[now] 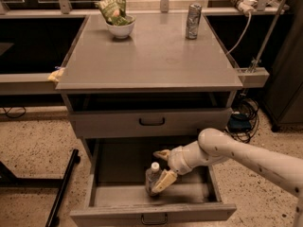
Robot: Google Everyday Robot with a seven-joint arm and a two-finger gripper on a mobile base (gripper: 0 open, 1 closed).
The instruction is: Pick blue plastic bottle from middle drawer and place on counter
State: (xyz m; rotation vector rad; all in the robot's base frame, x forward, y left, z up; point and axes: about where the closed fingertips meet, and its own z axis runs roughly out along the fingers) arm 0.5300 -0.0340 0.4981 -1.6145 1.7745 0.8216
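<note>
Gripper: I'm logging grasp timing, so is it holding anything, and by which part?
Nothing is held yet. The gripper is in the middle drawer with its fingers open around the upright blue plastic bottle, not closed on it.

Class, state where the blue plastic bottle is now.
Camera view: the blue plastic bottle stands upright in the open middle drawer, near its front centre, the open hand just right of it.

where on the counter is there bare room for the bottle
The counter is bare across middle and front; only the back is crowded, bowl left, can right. The gripper is open by the blue plastic bottle in the middle drawer.
</note>
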